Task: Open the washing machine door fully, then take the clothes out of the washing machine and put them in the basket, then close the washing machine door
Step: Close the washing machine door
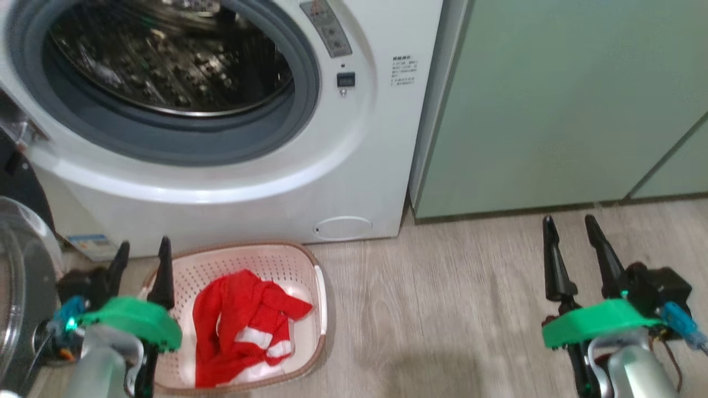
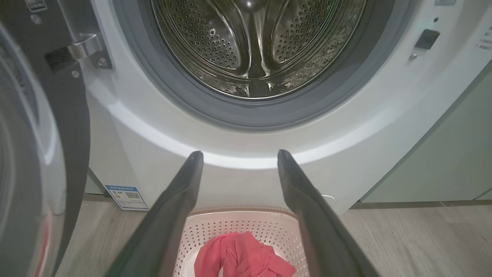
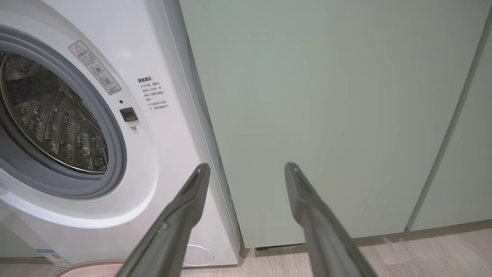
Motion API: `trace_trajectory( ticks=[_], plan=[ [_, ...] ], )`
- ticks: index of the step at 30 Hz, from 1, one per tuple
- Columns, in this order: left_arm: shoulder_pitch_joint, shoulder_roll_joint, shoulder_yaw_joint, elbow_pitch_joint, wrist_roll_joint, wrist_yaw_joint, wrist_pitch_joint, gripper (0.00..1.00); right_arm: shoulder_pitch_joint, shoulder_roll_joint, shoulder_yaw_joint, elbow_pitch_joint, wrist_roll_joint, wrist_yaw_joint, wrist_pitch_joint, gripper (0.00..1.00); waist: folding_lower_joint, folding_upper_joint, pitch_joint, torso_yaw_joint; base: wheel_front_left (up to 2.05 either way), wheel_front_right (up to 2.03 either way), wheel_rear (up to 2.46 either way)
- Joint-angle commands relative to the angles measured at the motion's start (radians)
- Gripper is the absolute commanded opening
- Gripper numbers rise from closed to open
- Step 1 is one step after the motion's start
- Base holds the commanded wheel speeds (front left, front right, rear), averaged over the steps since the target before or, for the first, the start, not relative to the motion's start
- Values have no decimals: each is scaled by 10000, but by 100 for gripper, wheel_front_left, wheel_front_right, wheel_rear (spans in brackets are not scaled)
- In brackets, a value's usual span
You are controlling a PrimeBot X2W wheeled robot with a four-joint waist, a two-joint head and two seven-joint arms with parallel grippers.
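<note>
The washing machine is recorded with its opening uncovered. The perforated steel drum is seen inside the grey rubber seal. The washing machine door is swung away to the robot's left, and its bulging glass and black rim are noted at the left edge of the head view.

The basket is set on the wooden floor, just in front of the washer's lower panel and below the opening. The clothes are found crumpled inside the basket, with white stripes showing on the red fabric.

The left pincer is held with its fingers parted and nothing gripped. In the head view it is placed at the basket's left rim, close to the open door. In the left wrist view its fingers are directed at the washer's white front below the seal, and the basket and clothes are framed between them lower down.

The right pincer is likewise spread and empty. It is positioned over the floor, well apart from the basket, in front of the pale green cabinets.
</note>
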Motion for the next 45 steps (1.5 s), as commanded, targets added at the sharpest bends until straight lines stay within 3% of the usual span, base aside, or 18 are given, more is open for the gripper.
trace_trajectory(
  ticks=[1,13,31,45],
  plan=[
    [16,226,509,-472,116,-66,-93,100,112,42,144,-248,40,63,-61,100,1,-1,-420,24,0,0,0],
    [1179,-84,1021,-1372,664,-104,-93,100,579,83,-65,-200,18,63,-61,100,1,-1,-1062,150,0,0,0],
    [1205,-70,1155,-1404,950,-188,-93,100,620,133,-62,-262,17,63,-61,100,1,-1,-1159,224,-3,3,0],
    [1157,-86,1211,-1352,1021,-217,-93,100,660,151,-93,-206,27,63,-61,100,1,-1,-1169,220,-145,145,0]
  ],
)
